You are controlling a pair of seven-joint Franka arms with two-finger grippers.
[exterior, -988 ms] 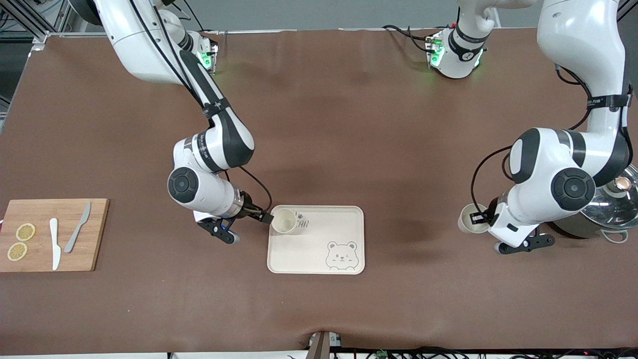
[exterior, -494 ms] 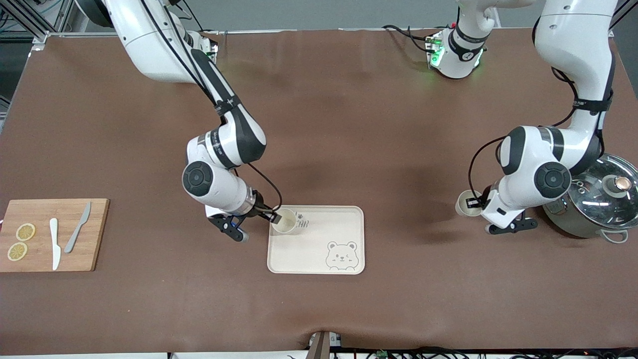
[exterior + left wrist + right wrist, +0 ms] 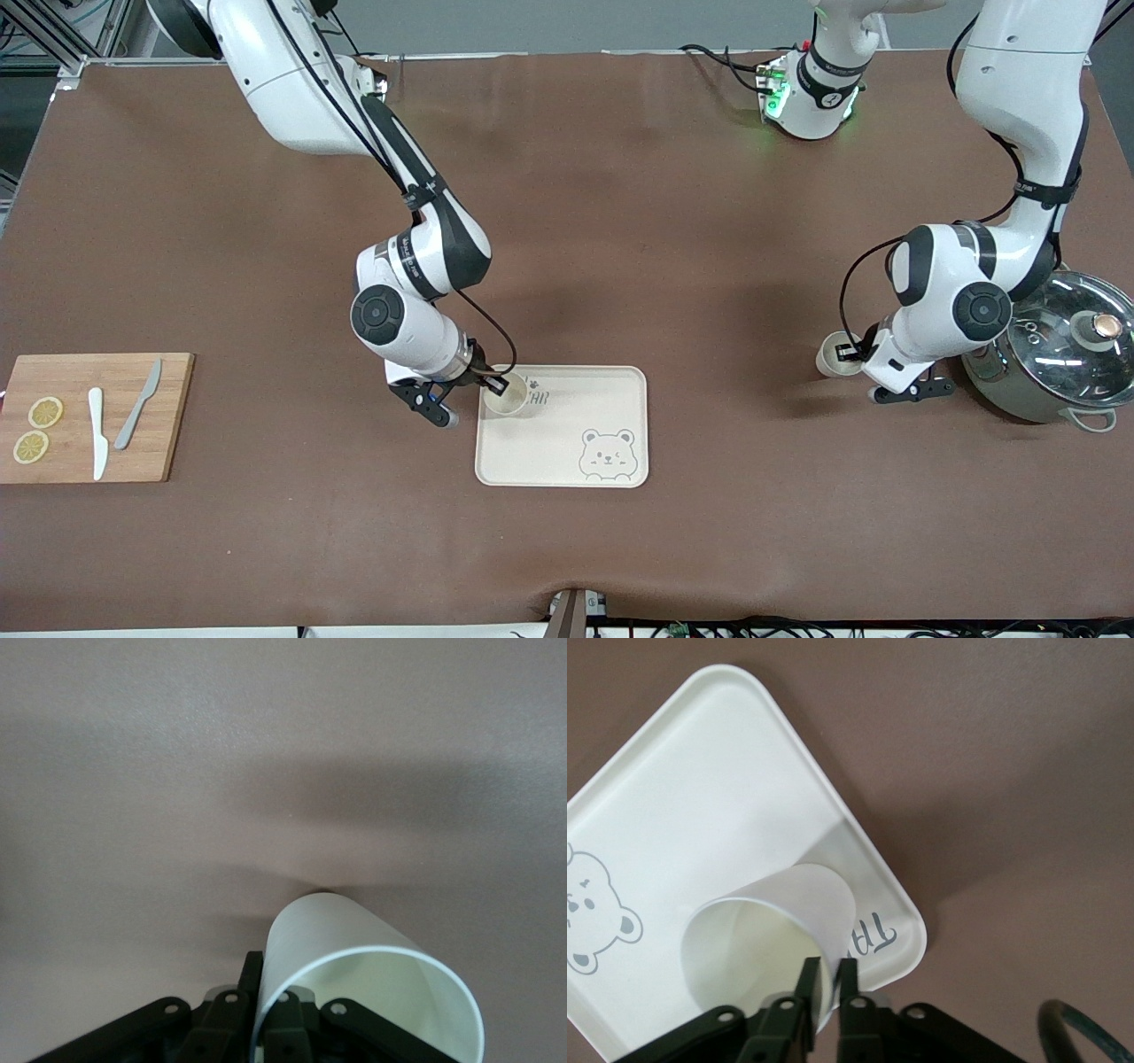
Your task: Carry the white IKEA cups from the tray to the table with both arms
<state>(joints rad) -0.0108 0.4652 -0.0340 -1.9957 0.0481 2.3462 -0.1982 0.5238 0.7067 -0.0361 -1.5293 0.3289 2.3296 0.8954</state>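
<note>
One white IKEA cup is upright at the corner of the bear-printed tray farthest from the front camera, toward the right arm's end. My right gripper is shut on its rim. In the right wrist view, the right gripper has one finger inside and one outside the cup's wall, over the tray. The other white IKEA cup is low over the bare table beside the pot. My left gripper is shut on its rim; the left wrist view shows that gripper pinching the cup.
A grey-green pot with a glass lid stands close to the left arm's wrist, at that arm's end. A wooden cutting board with lemon slices and two knives lies at the right arm's end. Bare brown table lies between tray and pot.
The left arm has come down with its cup, the right arm to the cup on the tray. The right gripper's cup still sits at the tray corner. The left gripper's cup has shifted slightly away from the front camera.
</note>
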